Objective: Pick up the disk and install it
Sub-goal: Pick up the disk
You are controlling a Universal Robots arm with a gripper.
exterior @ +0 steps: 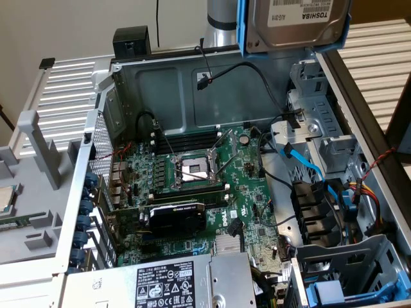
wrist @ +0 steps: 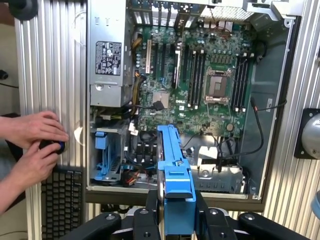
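While the disk (exterior: 292, 24) hangs high above the open computer case (exterior: 192, 90) in the exterior view, its label facing the camera, the pickup is done and the install is not: it sits in no bay yet. The arm (exterior: 221, 22) stands upright beside it. In the wrist view, the pincer (wrist: 175, 212) is partly closed, its fingers (wrist: 151, 205) clamping the disk edge-on by its blue rails over the case. A person's hands (wrist: 32, 145) rest outside, near a keyboard (wrist: 62, 200).
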